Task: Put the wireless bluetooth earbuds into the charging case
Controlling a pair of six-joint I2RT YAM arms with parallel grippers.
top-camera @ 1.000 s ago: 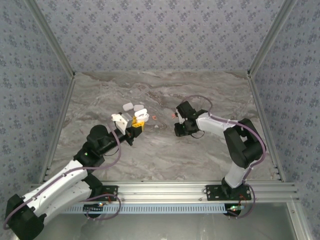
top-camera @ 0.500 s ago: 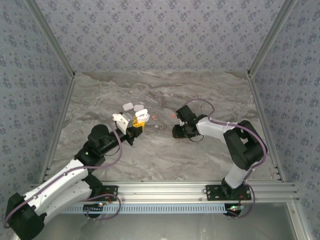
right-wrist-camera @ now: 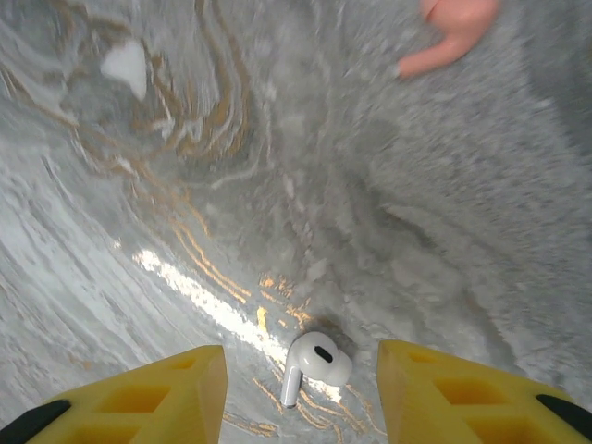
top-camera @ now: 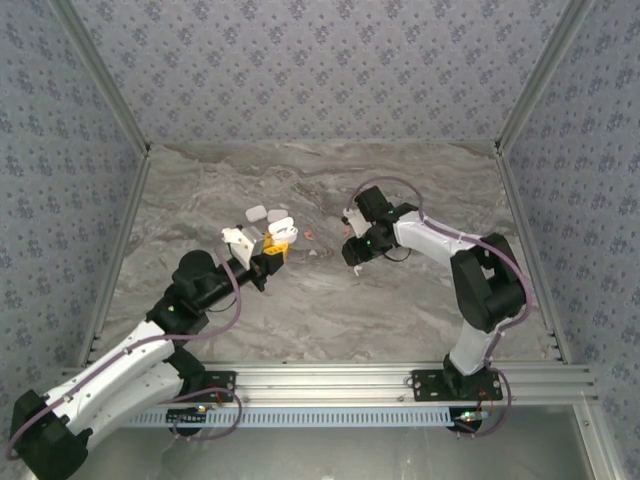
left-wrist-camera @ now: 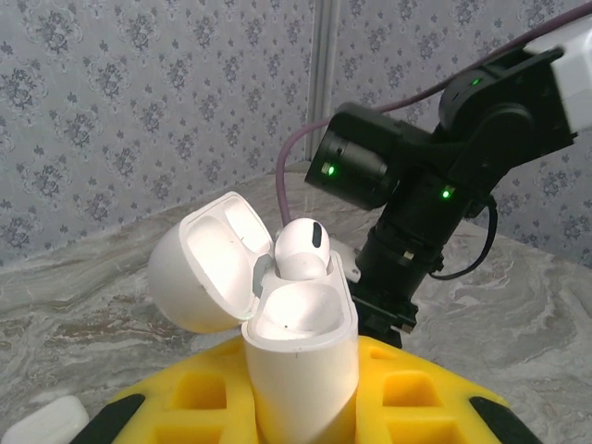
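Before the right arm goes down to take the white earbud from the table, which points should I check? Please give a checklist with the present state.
1. The charging case is clamped in the left end effector: ok.
2. The lid is open: ok.
3. A slot is free beside the seated earbud: cannot tell.
4. The right end effector is open: ok.
5. The white earbud lies on the table between the fingers: ok.
6. The pink earbud is well apart: ok.

Readable text, labels, brands, numbers, signs: none. Charging case (left-wrist-camera: 301,370): plain white shell, no lettering legible. White earbud (right-wrist-camera: 314,363): no legible marking. Wallpaper (top-camera: 320,70): repeating floral pattern, no characters.
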